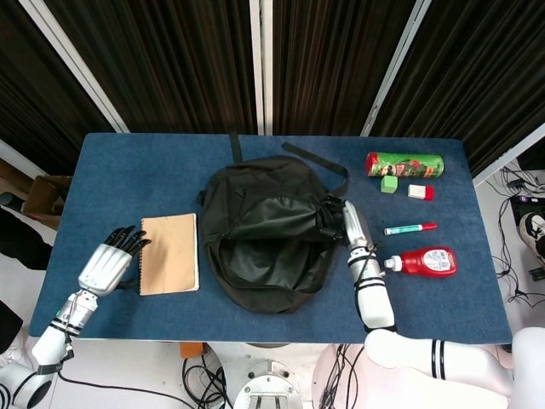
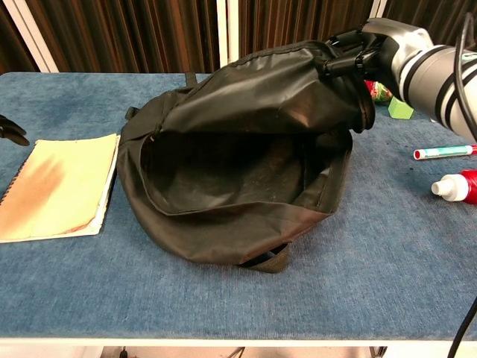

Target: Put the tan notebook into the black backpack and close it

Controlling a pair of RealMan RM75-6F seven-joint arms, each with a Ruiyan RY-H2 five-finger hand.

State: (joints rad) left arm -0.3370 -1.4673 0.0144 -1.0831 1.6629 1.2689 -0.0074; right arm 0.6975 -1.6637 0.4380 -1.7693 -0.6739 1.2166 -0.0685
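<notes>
The black backpack (image 1: 264, 234) lies in the middle of the blue table, its main compartment gaping wide (image 2: 223, 168). My right hand (image 1: 345, 223) grips the edge of the top flap at the bag's right side and holds it raised (image 2: 365, 48). The tan notebook (image 1: 169, 253) lies flat just left of the bag (image 2: 56, 186). At the notebook's left edge is my left hand (image 1: 109, 264), fingers stretched out toward the cover and holding nothing. In the chest view only a dark fingertip (image 2: 11, 130) of that hand shows.
Right of the bag lie a green can (image 1: 404, 164), a green block (image 1: 389, 184), a small white and red item (image 1: 421, 192), a pen (image 1: 410, 228) and a red bottle (image 1: 426, 261). The bag's straps (image 1: 315, 162) trail toward the table's back edge.
</notes>
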